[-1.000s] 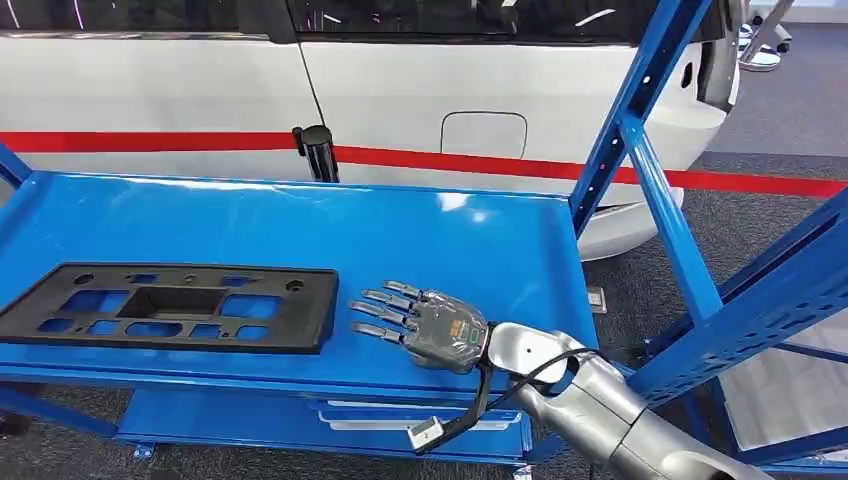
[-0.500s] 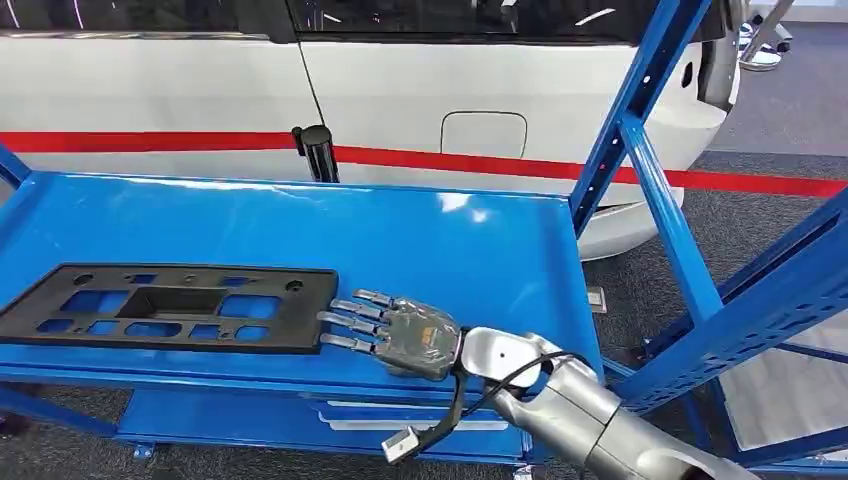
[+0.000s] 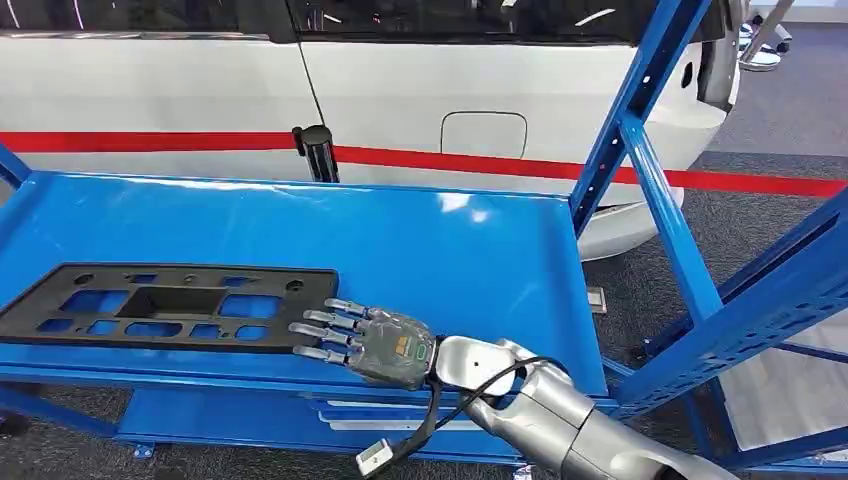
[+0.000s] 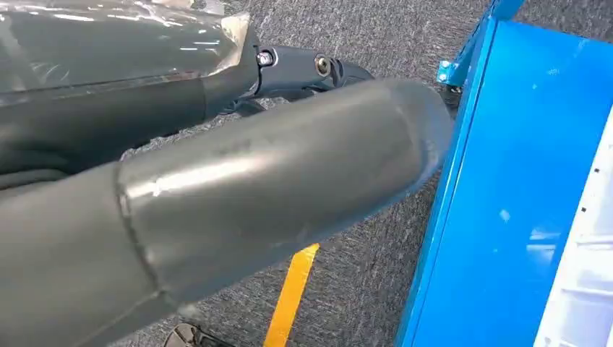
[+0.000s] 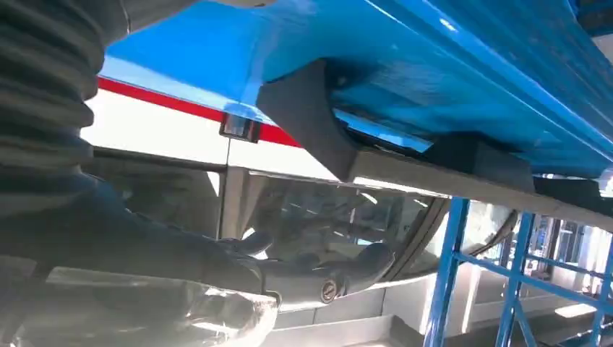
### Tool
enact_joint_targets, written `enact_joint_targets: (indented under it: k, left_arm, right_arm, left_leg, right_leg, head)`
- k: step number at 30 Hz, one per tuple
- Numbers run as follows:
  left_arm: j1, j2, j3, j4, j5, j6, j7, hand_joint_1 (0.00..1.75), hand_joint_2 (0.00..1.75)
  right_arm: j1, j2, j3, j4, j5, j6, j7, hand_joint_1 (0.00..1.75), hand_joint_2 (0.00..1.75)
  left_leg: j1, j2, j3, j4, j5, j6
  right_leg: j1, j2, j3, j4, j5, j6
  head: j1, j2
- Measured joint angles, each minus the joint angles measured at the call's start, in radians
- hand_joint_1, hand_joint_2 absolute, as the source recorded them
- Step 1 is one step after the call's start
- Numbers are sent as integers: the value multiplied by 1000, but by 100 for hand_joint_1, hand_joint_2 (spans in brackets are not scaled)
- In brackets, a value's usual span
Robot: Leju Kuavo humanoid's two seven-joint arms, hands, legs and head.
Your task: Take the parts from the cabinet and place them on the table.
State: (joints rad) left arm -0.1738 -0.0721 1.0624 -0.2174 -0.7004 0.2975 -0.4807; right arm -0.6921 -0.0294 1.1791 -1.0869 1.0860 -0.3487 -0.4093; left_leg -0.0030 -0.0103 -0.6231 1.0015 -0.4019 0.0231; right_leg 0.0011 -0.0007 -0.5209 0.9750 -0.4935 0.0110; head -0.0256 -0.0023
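Nearest to us in the head view: one silver right arm w/ its grey many-fingered right hand laid flat at the front edge of the blue metal shelf, fingers spread out straight and holding nothing. The fingertips sit right at the near right corner of the part; can't tell if they actually touch it. A black bracket w/ the small white-faced wrist cam sticks out under the wrist.

The left hand: can't tell its state, its wrist cam gives us just a fat grey thumb over grey carpet w/ a yellow floor stripe and a blue panel edge.

Task thing: one flat black plastic panel, long rectangle, w/ a bunch of rectangular cutouts, a deeper recessed box near the middle and small round holes at the corners. It lies flat on the left front part of the shelf. From the right wrist cam we see its dark edge against the blue.

Further right: blue perforated rack uprights, slanting, beside the arm. Behind the shelf, one black post w/ red barrier tape, then a white car body w/ a fuel-flap outline.
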Motion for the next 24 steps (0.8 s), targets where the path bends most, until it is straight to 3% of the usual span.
enact_joint_targets:
  k: [9,24]
  left_arm:
    - [0,-3,0,0,1,3,-7,0,0]
    - [0,-7,-1,0,4,6,-7,0,0]
  right_arm:
    - [-23,72,8,101,25,-45,36,0,175]
    - [-36,150,14,187,60,-47,92,0,175]
  left_leg:
    - [0,0,0,0,0,0]
    - [0,0,0,0,0,0]
  right_leg:
    - [0,0,0,0,0,0]
    - [0,0,0,0,0,0]
  head:
    - [0,0]
    - [0,0]
